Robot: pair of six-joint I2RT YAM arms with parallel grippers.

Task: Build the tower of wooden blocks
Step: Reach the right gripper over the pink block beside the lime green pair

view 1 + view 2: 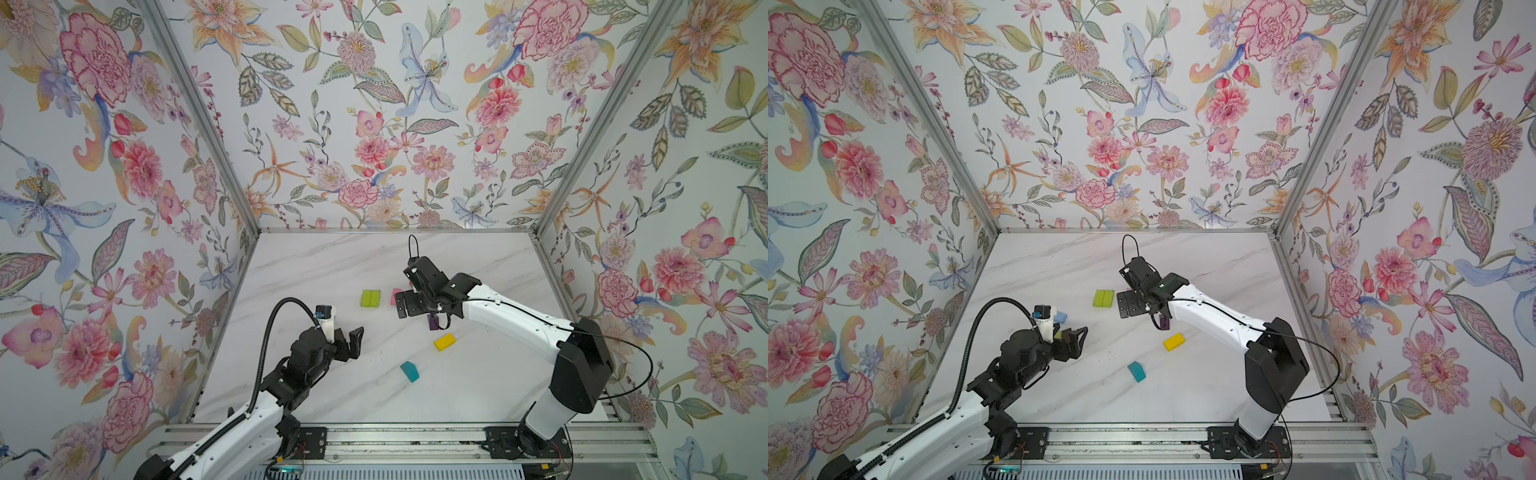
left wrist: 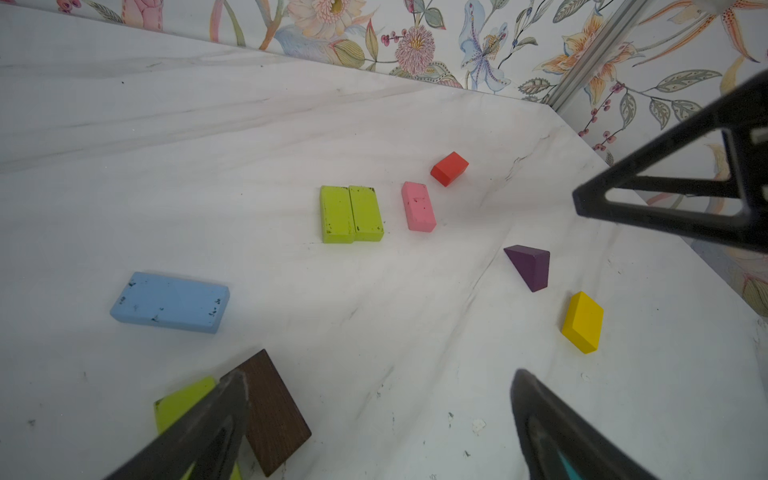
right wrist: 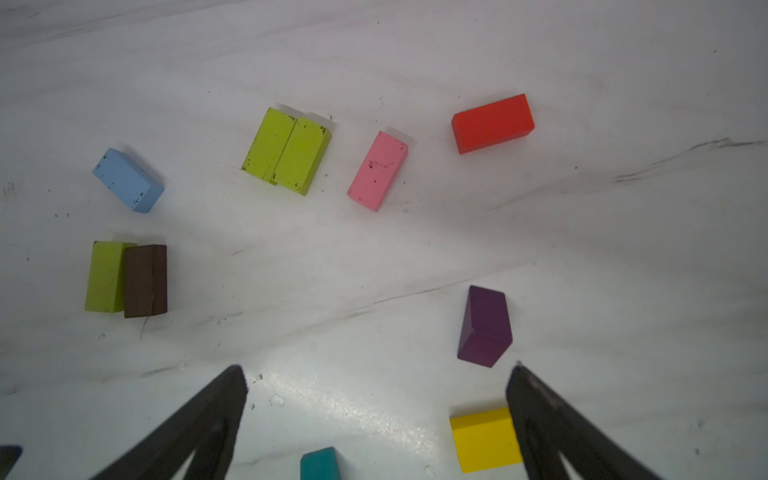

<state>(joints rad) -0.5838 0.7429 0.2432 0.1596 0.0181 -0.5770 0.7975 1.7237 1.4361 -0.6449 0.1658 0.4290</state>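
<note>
I find the left gripper [image 2: 380, 378] and right gripper [image 3: 378, 370] wide apart, empty. I judge the build at base layer only: the lime green pair [image 3: 286, 151], touching side by side on the marble table [image 1: 311, 257]. Next calls for laying the nearby pink block [image 3: 377, 171] crosswise on it.

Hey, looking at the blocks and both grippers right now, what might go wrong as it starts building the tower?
1. The brown block sits tight against a lime green block; gripping either may drag the other.
2. The pink block lies close to the lime green pair; open jaws reaching for it could knock that pair apart.
3. The purple block seems to stand on edge near the right gripper and may topple.
</note>
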